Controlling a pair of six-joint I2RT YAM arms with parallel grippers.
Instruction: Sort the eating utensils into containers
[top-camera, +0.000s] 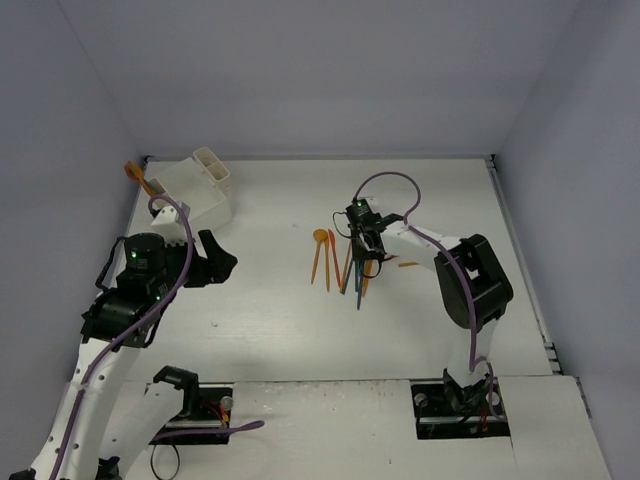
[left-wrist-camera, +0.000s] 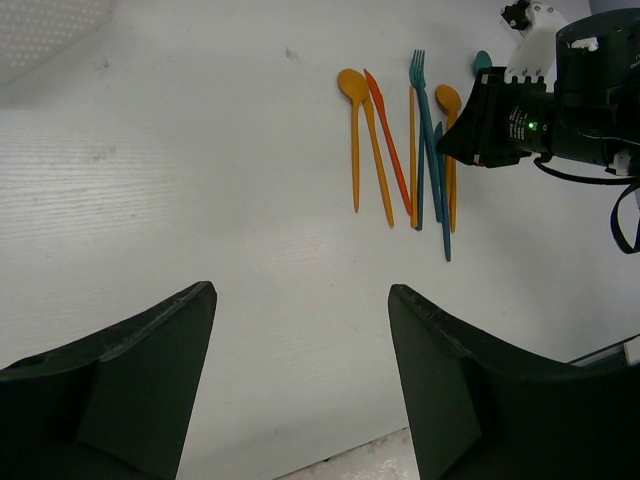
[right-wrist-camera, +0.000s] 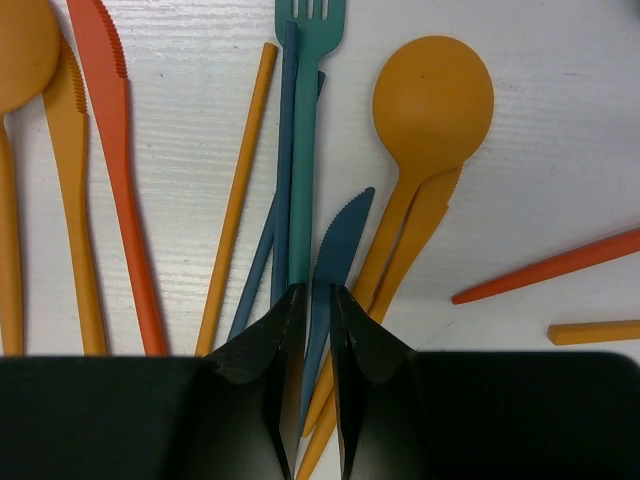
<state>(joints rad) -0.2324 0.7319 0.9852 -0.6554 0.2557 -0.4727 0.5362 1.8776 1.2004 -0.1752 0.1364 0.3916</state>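
Note:
The utensils (top-camera: 345, 262) lie in a fanned pile mid-table: an orange spoon (left-wrist-camera: 352, 90), a red knife (right-wrist-camera: 115, 150), a teal fork (right-wrist-camera: 310, 100), a blue knife (right-wrist-camera: 340, 240) and another orange spoon (right-wrist-camera: 432, 95). My right gripper (right-wrist-camera: 310, 292) is down on the pile, its jaws almost together with the blue knife's blade between them. It also shows in the top view (top-camera: 365, 258). My left gripper (left-wrist-camera: 300, 290) is open and empty, above bare table left of the pile. The white containers (top-camera: 205, 185) stand at the far left.
An orange utensil (top-camera: 135, 172) pokes out at the left side of the containers. A red handle (right-wrist-camera: 560, 265) and a short orange piece (right-wrist-camera: 590, 330) lie right of the pile. White walls enclose the table on three sides.

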